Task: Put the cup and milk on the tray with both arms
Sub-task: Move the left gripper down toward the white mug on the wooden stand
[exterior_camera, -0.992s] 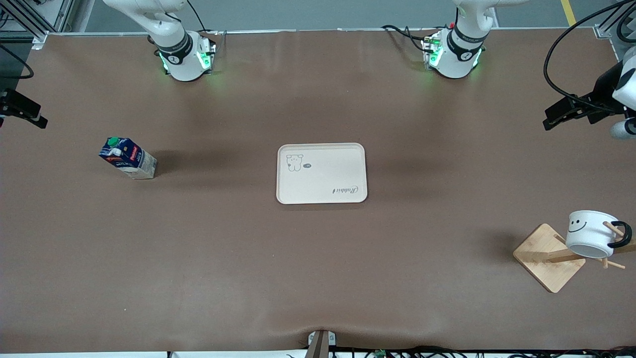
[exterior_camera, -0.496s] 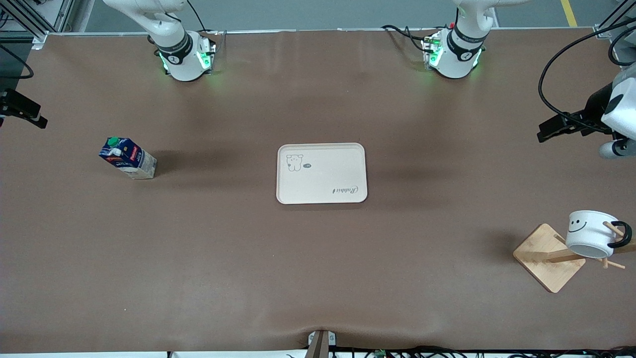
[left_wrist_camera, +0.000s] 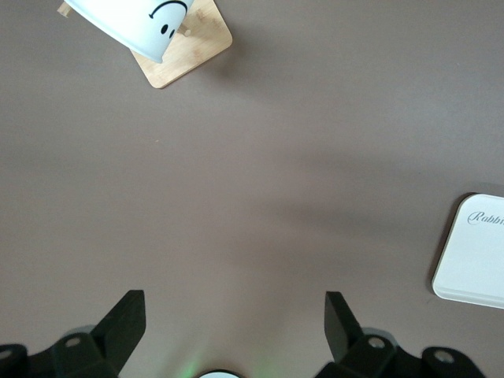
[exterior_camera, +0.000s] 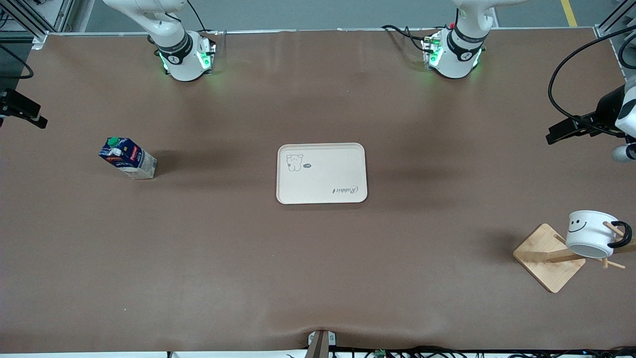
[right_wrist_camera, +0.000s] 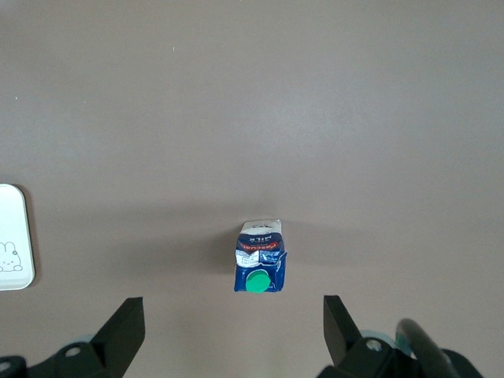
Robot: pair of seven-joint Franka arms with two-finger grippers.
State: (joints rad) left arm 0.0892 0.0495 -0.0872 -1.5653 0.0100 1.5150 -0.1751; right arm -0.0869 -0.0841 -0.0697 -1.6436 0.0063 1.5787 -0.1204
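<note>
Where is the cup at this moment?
The cup hangs on a wooden rack at the left arm's end of the table, nearer the front camera than the tray.

Edges of frame hide much of my reach at the table

My left gripper (exterior_camera: 559, 134) juts in at the front view's edge, the arm above it cut off; my right gripper (exterior_camera: 25, 112) is clipped likewise at the other edge. In my left wrist view the cup (left_wrist_camera: 130, 24) and tray (left_wrist_camera: 476, 252) are cropped. The milk (exterior_camera: 127, 158) label is too small to read.
</note>
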